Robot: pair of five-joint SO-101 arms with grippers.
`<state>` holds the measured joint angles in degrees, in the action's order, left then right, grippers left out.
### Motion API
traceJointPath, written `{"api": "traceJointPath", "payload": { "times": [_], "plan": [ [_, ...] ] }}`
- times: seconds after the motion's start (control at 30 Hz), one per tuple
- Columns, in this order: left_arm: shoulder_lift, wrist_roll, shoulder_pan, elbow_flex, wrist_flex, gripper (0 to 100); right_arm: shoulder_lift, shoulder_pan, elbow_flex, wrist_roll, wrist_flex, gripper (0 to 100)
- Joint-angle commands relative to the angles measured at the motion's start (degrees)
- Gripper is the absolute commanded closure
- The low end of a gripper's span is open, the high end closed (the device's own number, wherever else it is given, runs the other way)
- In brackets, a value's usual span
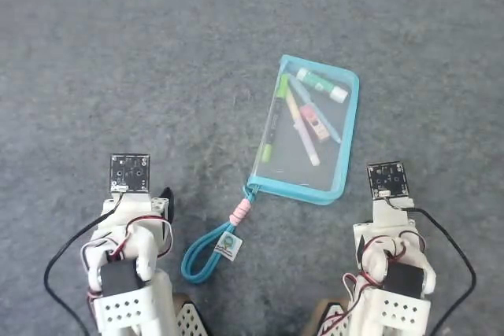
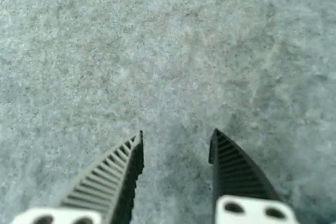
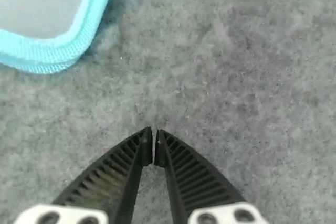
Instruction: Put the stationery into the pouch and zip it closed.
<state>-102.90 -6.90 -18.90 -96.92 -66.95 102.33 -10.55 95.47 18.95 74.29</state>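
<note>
High view: one pouch (image 1: pixel 293 185), one strap loop (image 1: pixel 206 253), one tag (image 1: pixel 227 248) and two arms. The pouch lies flat on the grey mat (image 1: pixel 110 76), ahead of both arms and nearer the right one.

The clear pouch appears to contain five items: one green pen (image 1: pixel 272 127), one yellow-pink marker (image 1: pixel 307 143), one blue pen (image 1: pixel 329 127), one glue stick (image 1: pixel 321 84) and one small pink item (image 1: pixel 315 122). The loop runs from the pouch's near corner toward the left arm and carries the tag.

Left wrist view: the left claw (image 2: pixel 178 132) is spread, grips nothing and hangs over bare mat, well apart from the pouch.

Right wrist view: the right claw (image 3: pixel 154 129) is pressed together, tips touching, with nothing between them. One pouch corner lies near it, not touching.
</note>
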Motion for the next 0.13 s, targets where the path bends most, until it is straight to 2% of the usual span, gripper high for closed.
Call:
{"api": "traceJointPath", "payload": {
  "times": [0.0,0.1],
  "plan": [
    [-1.2,-0.3,-0.2,0.4,-0.3,80,1.2,-0.3,1.1,0.4,0.5,98.1],
    [-1.2,-0.3,-0.2,0.4,-0.3,80,1.2,-0.3,1.1,0.4,0.5,98.1]
  ]
}}
